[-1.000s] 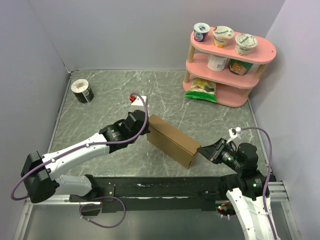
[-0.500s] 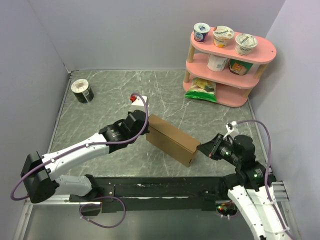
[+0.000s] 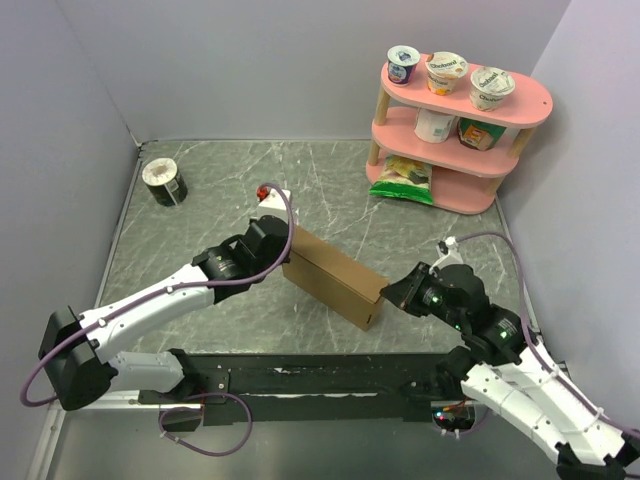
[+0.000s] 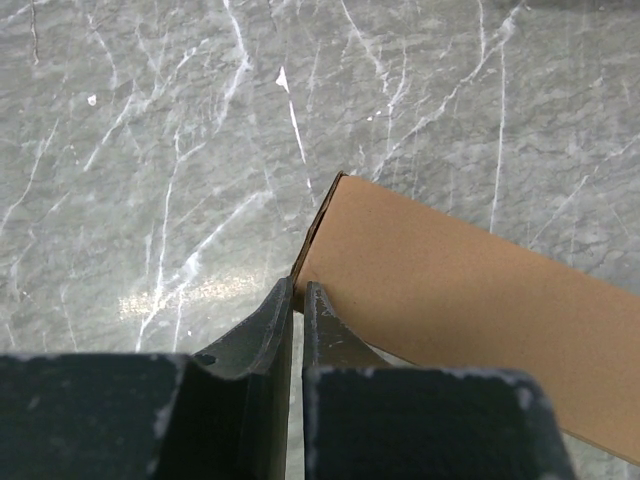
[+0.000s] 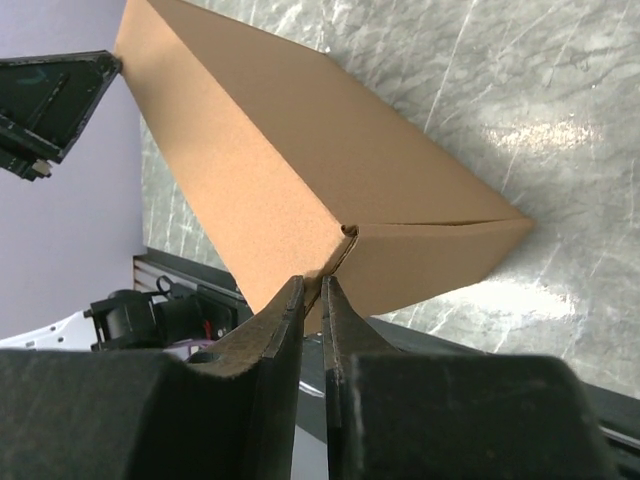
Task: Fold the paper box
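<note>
Because the right gripper (image 5: 312,285) meets the paper box (image 3: 332,276) only at its nearest corner, that corner is where trouble would most likely start. Its jaws stand almost together, nipping a thin edge of cardboard just below the point where the end panel's seam gapes a little. So slight a hold could slip off if the arm pulls or twists, and I judge the loose seam would then spring wider and undo the fold.

The box itself is held slantwise above the marble table (image 3: 200,200), formed into a long closed shape, its near end toward the right arm and its far end toward the left. It has no table under it to steady it, so a push from one end that the other does not answer would probably shift or spin the box rather than crease it. Pressing both ends inward together might instead buckle the long top panel.

At the far end the left gripper (image 4: 298,290) sits against the corner with its jaws all but closed. Whether any cardboard lies between them, the wrist view does not let me say; if none does, that end is merely propped and could drop away.

The pink shelf (image 3: 455,150) of yogurt cups stands well apart and seems in no danger.
</note>
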Available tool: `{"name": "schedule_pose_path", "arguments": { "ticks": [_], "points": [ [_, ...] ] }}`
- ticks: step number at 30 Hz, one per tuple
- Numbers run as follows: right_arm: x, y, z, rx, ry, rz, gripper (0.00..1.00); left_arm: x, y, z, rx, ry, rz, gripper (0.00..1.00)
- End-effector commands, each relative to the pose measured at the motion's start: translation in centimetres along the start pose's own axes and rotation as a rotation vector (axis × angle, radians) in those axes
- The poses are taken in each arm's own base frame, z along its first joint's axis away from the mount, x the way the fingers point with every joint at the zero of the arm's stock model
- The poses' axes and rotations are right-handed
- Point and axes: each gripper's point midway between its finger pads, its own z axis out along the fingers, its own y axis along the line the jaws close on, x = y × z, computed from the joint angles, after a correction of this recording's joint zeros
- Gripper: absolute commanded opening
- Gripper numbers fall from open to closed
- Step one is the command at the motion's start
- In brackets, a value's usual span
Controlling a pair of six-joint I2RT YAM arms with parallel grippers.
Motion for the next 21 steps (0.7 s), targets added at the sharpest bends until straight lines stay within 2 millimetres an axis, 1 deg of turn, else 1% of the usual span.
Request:
{"name": "schedule_pose_path", "arguments": {
  "ticks": [1, 5, 9, 13, 21],
  "points": [
    [9.0, -12.7, -2.2, 0.561, 0.399, -0.101, 0.17, 3.9, -2.1, -1.1, 0.173, 0.159, 0.036, 0.01],
    [8.8, -12.7, -2.3, 0.600, 0.412, -0.150, 0.17, 3.7, -1.6, -1.1, 0.185, 0.148, 0.023, 0.01],
    [9.9, -13.0, -2.4, 0.638, 0.449, -0.155, 0.17, 3.8, -1.1, -1.1, 0.190, 0.144, 0.014, 0.01],
    [10.9, -13.2, -2.7, 0.672, 0.485, -0.204, 0.17, 3.4, -0.7, -1.1, 0.194, 0.132, 0.002, 0.01],
    [11.5, -13.3, -2.9, 0.723, 0.509, -0.249, 0.17, 3.0, -0.5, -1.1, 0.203, 0.117, -0.014, 0.01]
  ]
}}
